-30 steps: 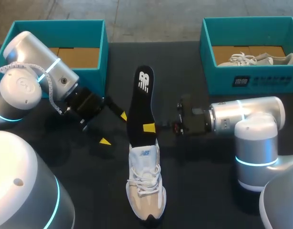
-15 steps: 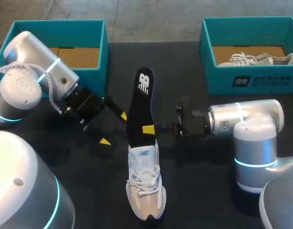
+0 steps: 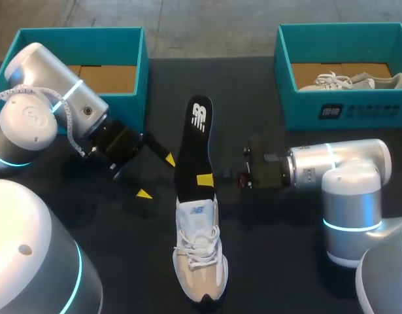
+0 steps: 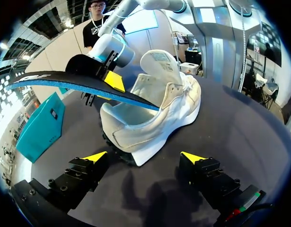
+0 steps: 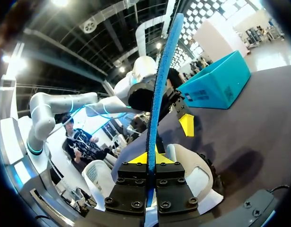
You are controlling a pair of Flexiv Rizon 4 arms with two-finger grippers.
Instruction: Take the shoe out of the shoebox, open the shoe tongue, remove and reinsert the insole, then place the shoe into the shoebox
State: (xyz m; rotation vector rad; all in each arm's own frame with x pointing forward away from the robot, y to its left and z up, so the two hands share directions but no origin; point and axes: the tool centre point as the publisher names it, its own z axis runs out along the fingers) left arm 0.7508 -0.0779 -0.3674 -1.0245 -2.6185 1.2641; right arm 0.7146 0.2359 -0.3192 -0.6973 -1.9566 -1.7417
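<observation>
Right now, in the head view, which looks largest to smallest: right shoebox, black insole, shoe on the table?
1. right shoebox
2. shoe on the table
3. black insole: similar length, narrower; raised toward camera, so unsure.

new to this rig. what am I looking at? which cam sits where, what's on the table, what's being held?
Two robot arms work at a black table. The head view looks down from above and behind them. Each round picture comes from a camera on one arm's wrist, looking along its fingers. On the table stand a white shoe and two teal boxes: the left shoebox, and the right shoebox with a second shoe inside. The right gripper is shut on a black insole, whose lower end sits at the shoe's opening. The left gripper is open beside the shoe, holding nothing.
</observation>
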